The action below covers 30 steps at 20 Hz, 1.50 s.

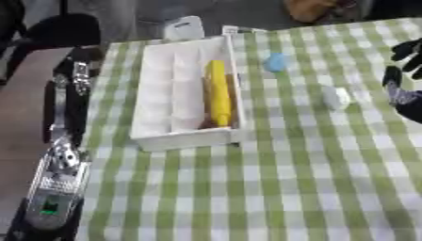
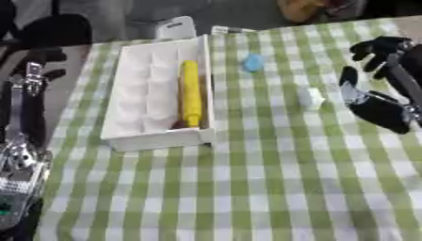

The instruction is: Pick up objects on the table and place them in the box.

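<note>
Right hand [image 2: 375, 106] hovers with fingers spread beside the small white object [image 2: 311, 98], which looks light and likely easiest pinched across its sides.

A white box [image 1: 157, 127] sits upper left of centre on the green-and-white checked worktop [image 1: 272, 188], its long sides running away from the camera, divided inside into two rows of small cells and one long compartment. A long yellow object [image 1: 218, 94] lies in its right-hand compartment, with something brown just beside it at the near end. Right of the box, apart from it, lies a small light-blue object [image 2: 253, 62]. Lower right of that lies a small white object [image 2: 311, 98].
</note>
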### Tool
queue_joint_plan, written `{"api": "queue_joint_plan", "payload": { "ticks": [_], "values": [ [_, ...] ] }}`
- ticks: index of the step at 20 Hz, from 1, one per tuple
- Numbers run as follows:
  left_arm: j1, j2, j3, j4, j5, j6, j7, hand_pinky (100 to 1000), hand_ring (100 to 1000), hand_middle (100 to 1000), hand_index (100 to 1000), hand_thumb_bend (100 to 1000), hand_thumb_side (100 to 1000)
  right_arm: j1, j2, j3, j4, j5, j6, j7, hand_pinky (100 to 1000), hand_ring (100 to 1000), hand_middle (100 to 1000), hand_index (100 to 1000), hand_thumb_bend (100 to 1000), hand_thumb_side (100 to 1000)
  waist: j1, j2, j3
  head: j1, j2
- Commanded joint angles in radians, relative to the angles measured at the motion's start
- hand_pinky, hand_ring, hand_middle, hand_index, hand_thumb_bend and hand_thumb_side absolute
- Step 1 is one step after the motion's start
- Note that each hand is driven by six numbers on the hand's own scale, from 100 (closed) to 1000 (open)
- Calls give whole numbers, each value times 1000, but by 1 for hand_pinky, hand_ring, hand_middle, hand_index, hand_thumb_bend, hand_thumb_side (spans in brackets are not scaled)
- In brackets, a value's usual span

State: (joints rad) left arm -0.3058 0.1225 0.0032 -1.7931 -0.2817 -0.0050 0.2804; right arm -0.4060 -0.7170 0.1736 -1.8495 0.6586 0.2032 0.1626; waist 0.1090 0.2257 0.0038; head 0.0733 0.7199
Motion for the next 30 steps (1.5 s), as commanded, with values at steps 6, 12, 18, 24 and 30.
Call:
{"api": "queue_joint_plan", "payload": {
  "ticks": [6, 12, 18, 24, 30],
  "values": [
    [-3, 17, -12, -6, 7, -4, -15, 777, 1000, 657, 771, 150, 978, -131, -1, 44, 229, 49, -19, -7, 610, 632, 683, 844, 100, 410, -22, -39, 19, -18, 10],
    [-4, 16, -18, -4, 9, -5, -23, 777, 1000, 655, 771, 149, 979, -188, 22, 65, 356, 87, -57, -6, 622, 643, 715, 861, 100, 491, -20, -38, 36, -36, 11],
    [-6, 16, -22, -4, 11, -6, -28, 776, 1000, 651, 771, 148, 981, -212, 34, 77, 446, 124, -102, 22, 645, 670, 774, 902, 100, 632, -17, -37, 44, -55, 11],
    [-7, 15, -27, -3, 12, -6, -35, 776, 1000, 654, 771, 147, 982, -241, 36, 78, 528, 166, -149, 72, 672, 698, 795, 887, 100, 730, -19, -34, 54, -64, 10],
    [-9, 14, -30, -3, 13, -7, -39, 776, 1000, 658, 771, 146, 982, -262, 41, 74, 588, 194, -193, 128, 684, 716, 808, 894, 100, 820, -18, -31, 67, -72, 7]
  ]
}}
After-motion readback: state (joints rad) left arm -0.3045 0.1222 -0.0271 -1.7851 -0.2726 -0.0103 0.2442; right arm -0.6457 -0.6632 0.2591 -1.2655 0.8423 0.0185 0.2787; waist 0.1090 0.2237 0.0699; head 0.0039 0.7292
